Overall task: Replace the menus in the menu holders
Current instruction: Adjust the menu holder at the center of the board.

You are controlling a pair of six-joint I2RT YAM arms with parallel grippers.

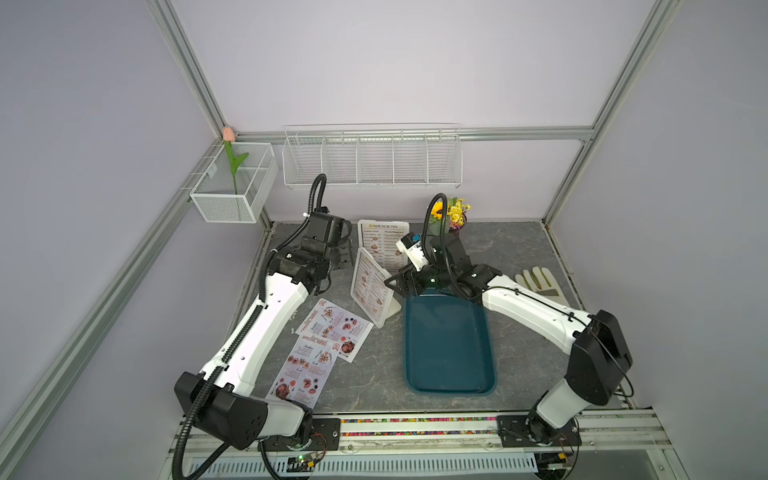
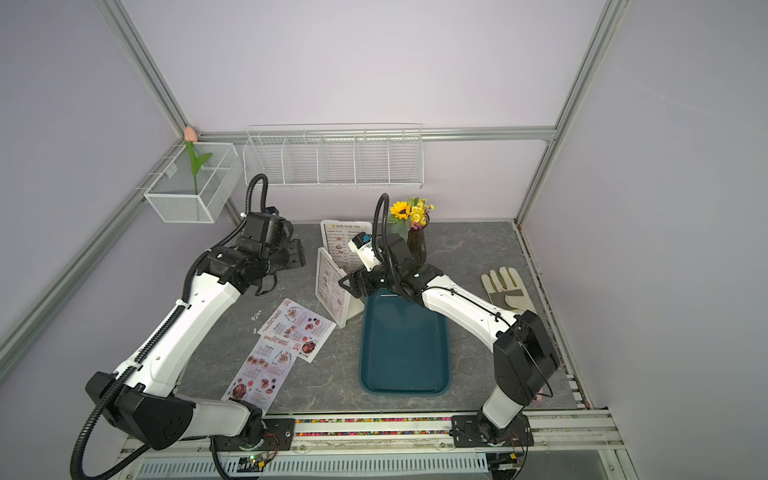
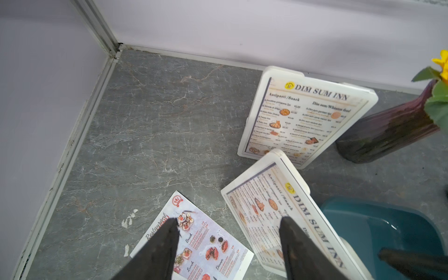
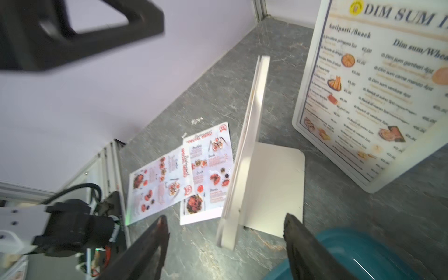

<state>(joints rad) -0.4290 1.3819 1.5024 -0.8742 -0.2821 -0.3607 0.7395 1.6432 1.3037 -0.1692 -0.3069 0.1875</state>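
The left gripper (image 3: 229, 219) and the right gripper (image 4: 225, 215) are spread wide, holding nothing. A white plastic menu holder (image 1: 391, 311) stands left of the dark teal tray (image 1: 449, 353).

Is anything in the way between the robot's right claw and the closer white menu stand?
No, nothing visible is between them. The open right gripper points straight at the nearer white plastic tent-shaped menu holder, which stands beside the dark teal rectangular tray.

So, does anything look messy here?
Yes. Two pink menus lie crooked and overlapping on the table. The nearer holder stands twisted away from the back holder. A glove lies near the table's edge.
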